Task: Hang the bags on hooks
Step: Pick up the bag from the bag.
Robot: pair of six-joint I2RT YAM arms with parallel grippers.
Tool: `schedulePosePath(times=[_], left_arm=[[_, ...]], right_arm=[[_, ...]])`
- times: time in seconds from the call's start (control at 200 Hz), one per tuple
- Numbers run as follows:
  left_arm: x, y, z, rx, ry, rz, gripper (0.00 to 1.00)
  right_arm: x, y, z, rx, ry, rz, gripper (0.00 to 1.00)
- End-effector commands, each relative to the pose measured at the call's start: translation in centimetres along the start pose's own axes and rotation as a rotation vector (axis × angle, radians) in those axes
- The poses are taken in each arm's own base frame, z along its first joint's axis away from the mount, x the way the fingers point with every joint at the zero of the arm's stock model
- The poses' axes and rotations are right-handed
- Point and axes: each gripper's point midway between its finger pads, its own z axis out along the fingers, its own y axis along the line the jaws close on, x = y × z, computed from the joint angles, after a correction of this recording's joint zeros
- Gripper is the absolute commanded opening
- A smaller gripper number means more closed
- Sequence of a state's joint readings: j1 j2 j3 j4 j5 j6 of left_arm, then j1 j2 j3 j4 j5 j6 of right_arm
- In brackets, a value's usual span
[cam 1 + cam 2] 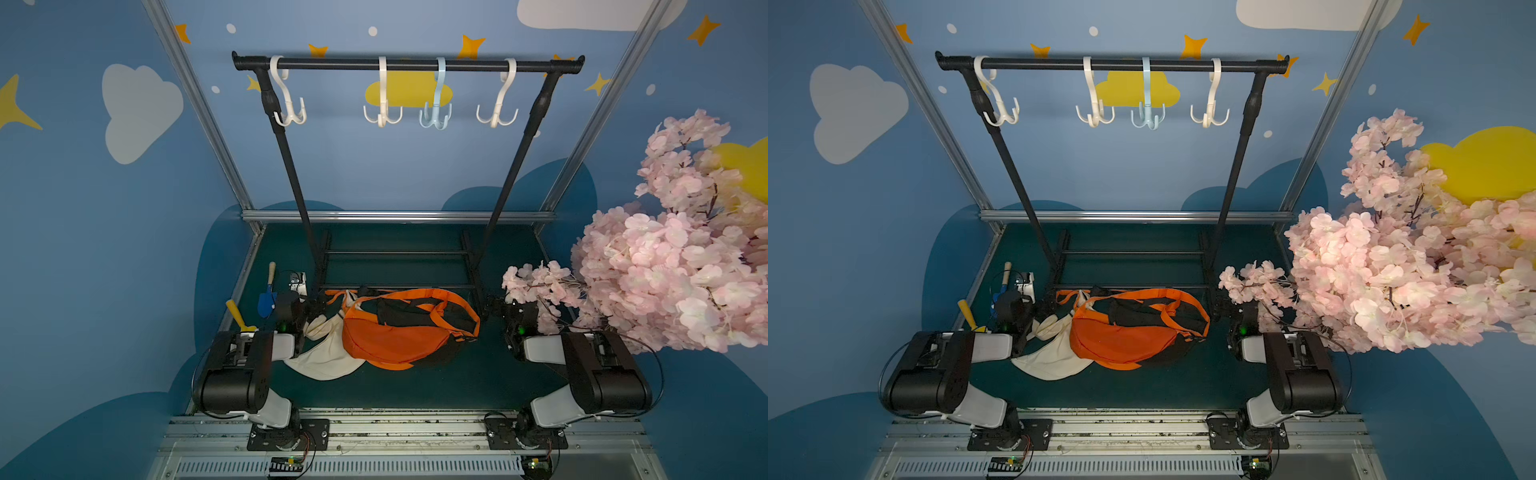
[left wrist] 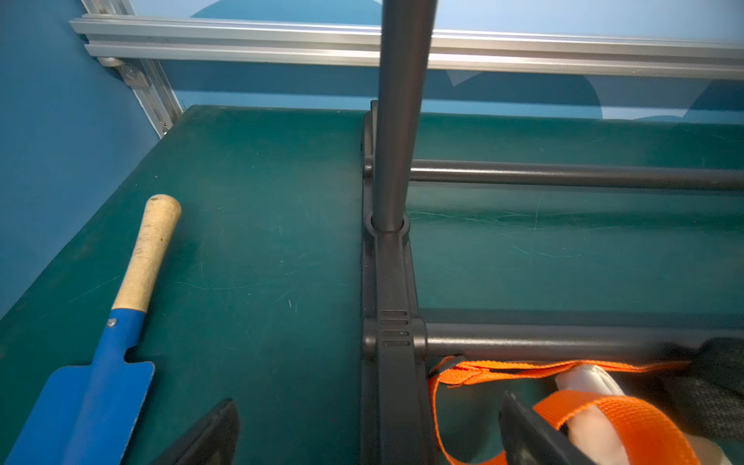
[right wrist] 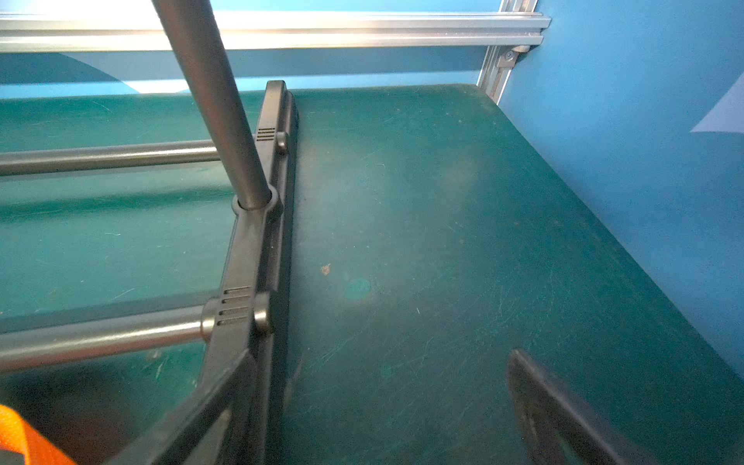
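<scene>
The left gripper (image 2: 370,400) is seen spread to its widest with nothing held. In its wrist view the rack's left foot (image 2: 392,282) is straddled by the jaws, and the orange strap (image 2: 563,366) lies just beside one finger. The right gripper (image 3: 382,354) is likewise fully spread and empty, set beside the rack's right foot (image 3: 245,249).

The orange bag (image 1: 390,336) is found flat on the bench (image 1: 415,390), midway between its left and right edges. It lies just in front of the rack's front bar (image 2: 563,342) and between the two grippers, its left end laid over a cream bag (image 1: 324,357).

If the left jaws were closed where they stand, the foot could be clamped instead of the strap. Strap and cream cloth appear interlaced there, so both bags might be lifted together. The strap could also be snagged on that bar. The hooks (image 1: 382,114) seem to hang free on the high rail (image 1: 407,64), so one may be pushed aside and missed. The right arm could be fouled by the blossom branch (image 1: 532,280) overhanging the bench's right edge.
</scene>
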State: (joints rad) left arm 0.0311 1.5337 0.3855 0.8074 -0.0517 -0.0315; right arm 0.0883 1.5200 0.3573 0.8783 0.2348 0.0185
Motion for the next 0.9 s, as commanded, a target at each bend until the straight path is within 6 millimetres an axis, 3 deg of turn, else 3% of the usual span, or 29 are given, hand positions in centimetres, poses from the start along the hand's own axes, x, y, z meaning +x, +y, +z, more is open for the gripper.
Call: schedulePosePath(times=[0.0,0.896], left_arm=[[-0.61,-0.35,0.21,0.021,-0.01,-0.005,1.0],[-0.67,-0.33,0.05,0.039,-0.016,-0.018,1.0]], right_arm=[[-0.5,0.1,0.41,-0.005,-0.006,0.004,0.98],[-1.2,-0.2,0.02,0.025,-0.024,0.006,0.97]])
